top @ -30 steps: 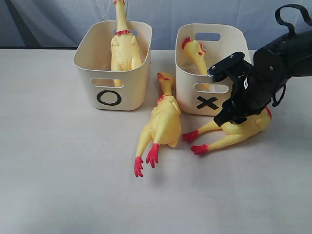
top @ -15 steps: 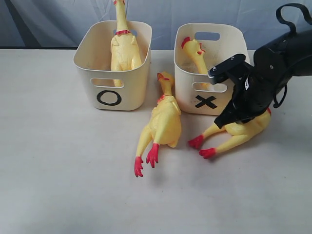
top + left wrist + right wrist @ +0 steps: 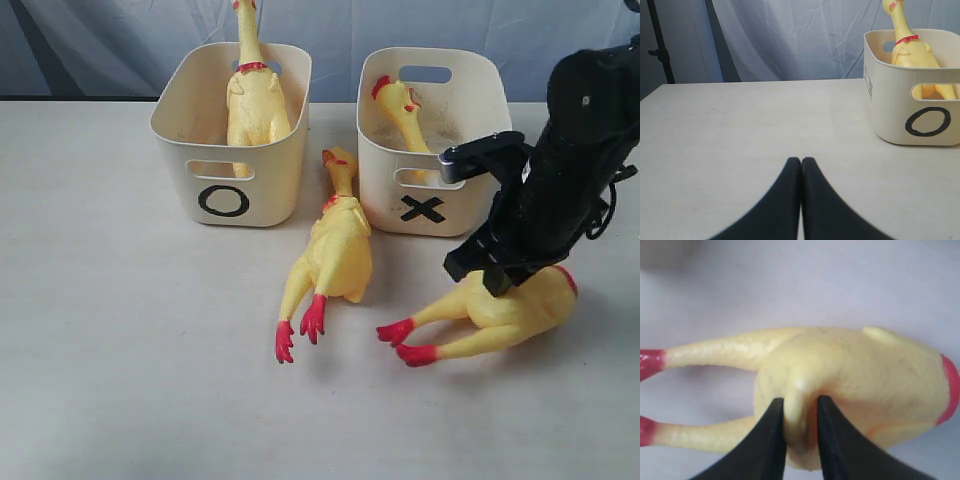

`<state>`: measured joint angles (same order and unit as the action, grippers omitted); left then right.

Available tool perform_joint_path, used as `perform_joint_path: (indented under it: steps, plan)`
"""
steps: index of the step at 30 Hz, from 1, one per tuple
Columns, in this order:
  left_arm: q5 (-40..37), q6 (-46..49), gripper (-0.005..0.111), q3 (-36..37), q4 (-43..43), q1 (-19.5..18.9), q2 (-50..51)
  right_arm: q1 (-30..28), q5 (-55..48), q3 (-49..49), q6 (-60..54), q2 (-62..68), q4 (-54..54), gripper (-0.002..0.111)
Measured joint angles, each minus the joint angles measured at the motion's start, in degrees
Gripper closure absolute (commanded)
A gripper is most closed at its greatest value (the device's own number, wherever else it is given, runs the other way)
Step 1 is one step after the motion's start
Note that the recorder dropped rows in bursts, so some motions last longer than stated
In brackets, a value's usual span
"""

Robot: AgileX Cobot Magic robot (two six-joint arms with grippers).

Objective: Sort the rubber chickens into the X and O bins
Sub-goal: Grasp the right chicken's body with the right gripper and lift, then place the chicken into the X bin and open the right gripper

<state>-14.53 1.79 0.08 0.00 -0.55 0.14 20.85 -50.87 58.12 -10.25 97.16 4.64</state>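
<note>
My right gripper (image 3: 800,405) is shut on the body of a headless rubber chicken (image 3: 510,315), pinching a fold of its yellow rubber (image 3: 850,375); the chicken hangs just above the table, in front of and to the right of the X bin (image 3: 425,140). The gripper is visible in the exterior view. A head-and-neck piece (image 3: 400,105) leans inside the X bin. A whole chicken (image 3: 255,95) stands in the O bin (image 3: 225,150), also in the left wrist view (image 3: 910,45). Another chicken (image 3: 335,250) lies between the bins. My left gripper (image 3: 801,162) is shut and empty.
A blue-grey curtain (image 3: 340,30) hangs behind the table's far edge. A dark stand (image 3: 657,42) rises at the left behind the table. The O bin (image 3: 912,105) sits ahead of my left gripper, off to one side.
My right gripper closed on the headless chicken's body, lifted it and carried it back toward me, away from the X bin. The left arm and the other chickens stayed put.
</note>
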Motion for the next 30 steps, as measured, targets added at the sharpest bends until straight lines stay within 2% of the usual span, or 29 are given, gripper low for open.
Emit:
perform_joint_path:
  steps: [10,14,20,30]
  plan:
    - [0.0,0.0,0.107,0.0,0.0,0.0,0.0,0.0,-5.1,-0.2,-27.2,-11.8,36.5,0.109]
    - [0.0,0.0,0.107,0.0,0.0,0.0,0.0,0.0,-3.0,0.4,-33.5,-16.0,45.9,0.109]
    - [0.0,0.0,0.107,0.0,0.0,0.0,0.0,0.0,8.3,4.0,-35.1,-19.4,49.8,0.109]
    - [0.0,0.0,0.107,0.0,0.0,0.0,0.0,0.0,36.0,6.4,-33.8,-19.2,50.5,0.109]
